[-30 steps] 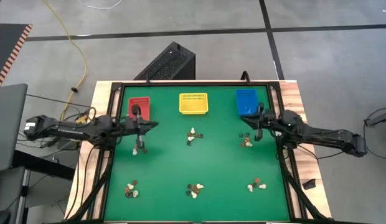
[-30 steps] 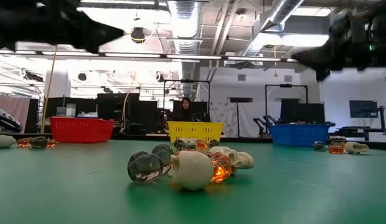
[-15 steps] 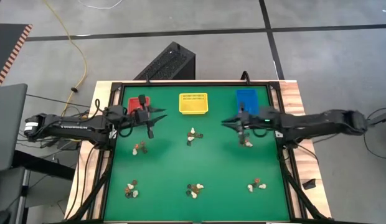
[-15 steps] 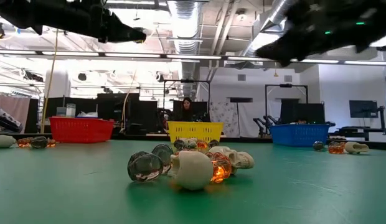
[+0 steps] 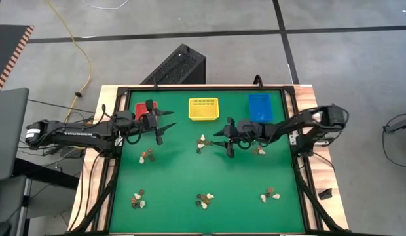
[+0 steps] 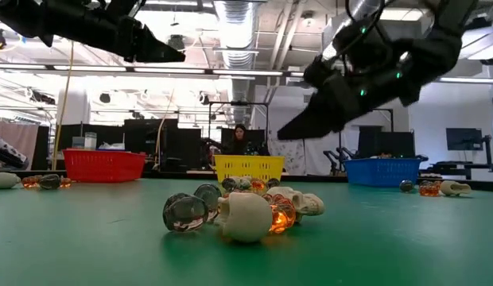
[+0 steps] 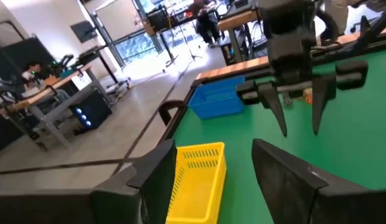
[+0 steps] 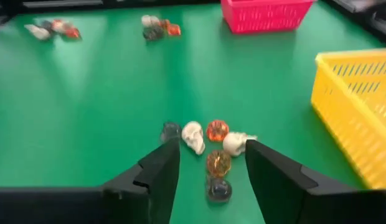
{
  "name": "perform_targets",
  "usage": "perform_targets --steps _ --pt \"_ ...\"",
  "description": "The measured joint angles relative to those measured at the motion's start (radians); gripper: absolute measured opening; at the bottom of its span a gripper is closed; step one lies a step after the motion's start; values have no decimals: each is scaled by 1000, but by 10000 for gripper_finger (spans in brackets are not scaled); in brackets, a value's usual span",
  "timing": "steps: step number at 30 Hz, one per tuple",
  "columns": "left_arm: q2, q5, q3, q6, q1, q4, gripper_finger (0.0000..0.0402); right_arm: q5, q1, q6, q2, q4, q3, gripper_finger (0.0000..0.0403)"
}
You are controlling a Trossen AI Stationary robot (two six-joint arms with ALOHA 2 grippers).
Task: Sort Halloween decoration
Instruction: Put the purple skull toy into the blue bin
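Overhead cam straight down, low cam table-level, wrist cams fwd

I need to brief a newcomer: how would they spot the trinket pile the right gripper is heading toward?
On the green table, find the yellow bin at the far edge's middle. The pile lies just in front of it, beside the open right gripper. It alone sits central in the far row.

The Halloween decoration (image 5: 203, 143) lay in six small clusters on the green table (image 5: 177, 177), three per row: tiny cream skulls (image 8: 193, 137), translucent orange pumpkins (image 8: 217, 130) and dark pieces, all loose, none gripped
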Motion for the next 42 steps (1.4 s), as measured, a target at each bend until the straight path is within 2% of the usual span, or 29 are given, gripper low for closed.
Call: perform_targets --steps 5,10,16,23,30,35,42 --pt "-14 -18 0 15 0 26 202 69 25 42 120 100 0 223" --pt "-29 -47 0 -41 0 -10 202 82 25 38 164 148 1 224" --pt "-29 23 0 -22 0 -42 202 103 25 -57 229 199 1 224" --pt "-30 37 0 6 0 10 202 131 23 -59 340 327 2 224" --pt "-30 39 0 20 0 13 202 125 24 -5 385 335 9 222" --pt "-30 42 0 18 0 -2 202 107 24 21 383 327 9 199" --pt "-30 41 0 -4 0 -54 202 85 23 35 383 325 9 137"
